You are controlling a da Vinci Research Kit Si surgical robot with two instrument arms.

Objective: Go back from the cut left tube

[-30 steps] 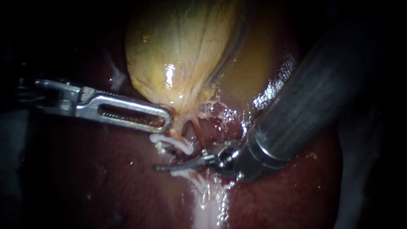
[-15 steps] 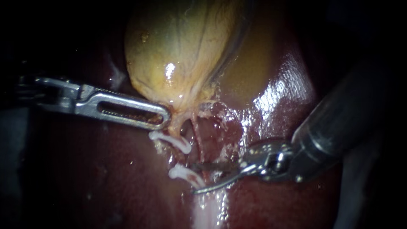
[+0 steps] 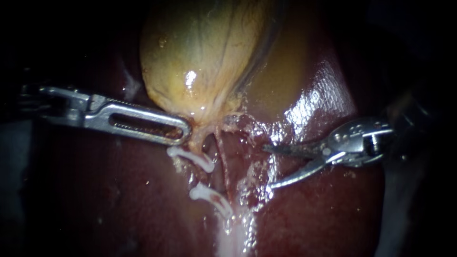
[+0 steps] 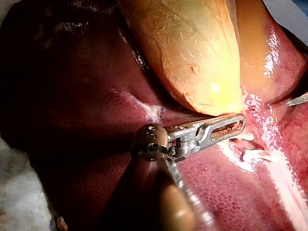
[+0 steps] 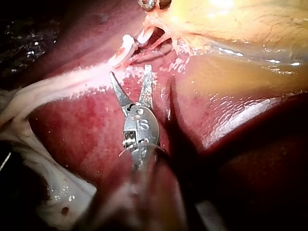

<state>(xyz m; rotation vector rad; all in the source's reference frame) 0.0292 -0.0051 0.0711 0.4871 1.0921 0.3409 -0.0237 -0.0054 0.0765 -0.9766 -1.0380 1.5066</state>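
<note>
The yellow gallbladder (image 3: 204, 57) lies on the dark red liver (image 3: 109, 200). Below its neck the left tube is cut in two, with an upper white end (image 3: 193, 158) and a lower white end (image 3: 209, 196) apart from each other. A thin reddish tube (image 3: 222, 159) runs just right of them. My left instrument (image 3: 183, 133) is shut on the gallbladder's neck, as the left wrist view also shows (image 4: 230, 127). My right instrument (image 3: 268, 166) has two thin blades standing open, clear of the tubes to their right. In the right wrist view the right instrument (image 5: 130, 70) sits just short of the cut tube (image 5: 126, 48).
A pale glistening band of tissue (image 3: 233, 238) runs down from the lower cut end. Raw wet tissue (image 3: 247, 131) lies beside the gallbladder's neck. The tip of the right instrument (image 4: 298, 100) shows beyond the left instrument's jaws in the left wrist view.
My right instrument has drawn back to the right, out from between the cut ends, and its blades have opened wider. Its thick shaft has left the view. The left instrument holds still.
</note>
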